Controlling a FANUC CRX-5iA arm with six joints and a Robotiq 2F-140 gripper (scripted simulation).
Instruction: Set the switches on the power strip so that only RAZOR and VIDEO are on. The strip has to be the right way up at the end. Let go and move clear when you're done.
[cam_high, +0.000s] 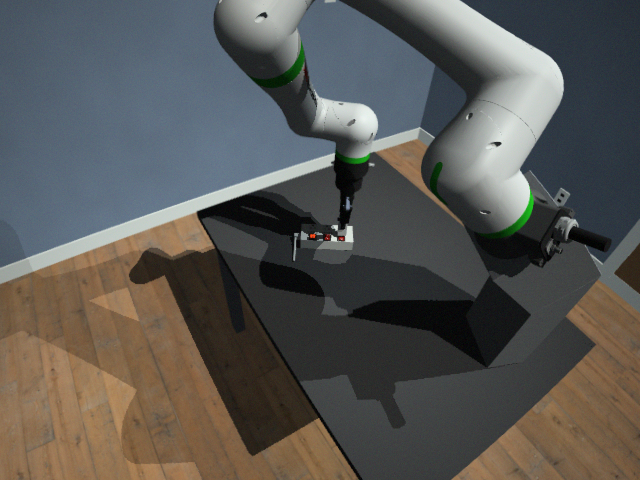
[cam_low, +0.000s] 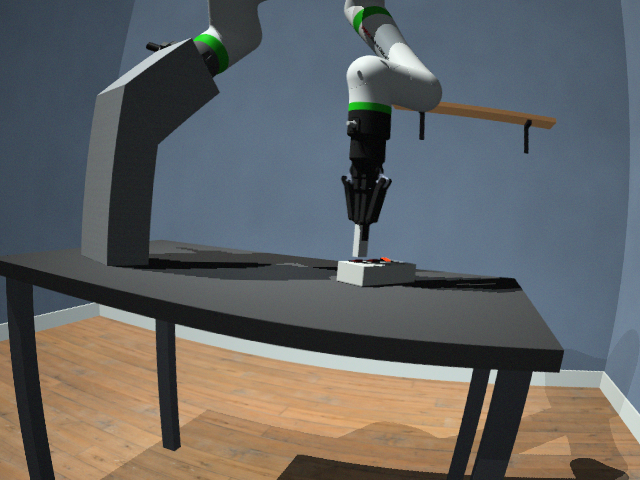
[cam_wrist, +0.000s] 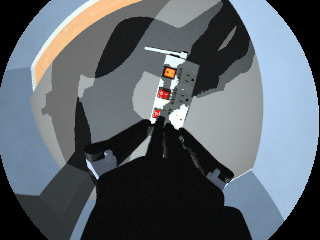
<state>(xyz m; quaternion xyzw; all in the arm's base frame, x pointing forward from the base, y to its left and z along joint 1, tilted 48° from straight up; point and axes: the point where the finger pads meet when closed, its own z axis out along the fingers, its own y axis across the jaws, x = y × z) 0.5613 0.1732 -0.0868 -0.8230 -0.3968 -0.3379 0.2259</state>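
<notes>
A white six-joint arm with green rings (cam_high: 496, 129) reaches from a grey angled pedestal (cam_low: 129, 170) over a dark, matte black surface on slim legs (cam_low: 289, 320), which stands on a wooden plank floor (cam_high: 77, 372) before blue-grey walls; a wooden shelf board on black brackets (cam_low: 491, 114) hangs on the wall behind. The wrist points straight down, and the black linkage gripper (cam_low: 360, 248) has its fingers (cam_low: 359, 242) pressed fully together with nothing between them, forming one pale narrow tip. That tip stands just above one end of the small white rectangular power strip (cam_low: 374, 273), which lies flat and switch-side up near the middle of the surface, well apart from the pedestal. In the top view the strip (cam_high: 327, 239) shows three red rocker switches (cam_high: 326, 237) in a row, with a thin pale bar (cam_high: 294, 248) at its far end. From the wrist view, the joined fingers point at the nearest switch (cam_wrist: 156, 114); whether they touch it cannot be told.
</notes>
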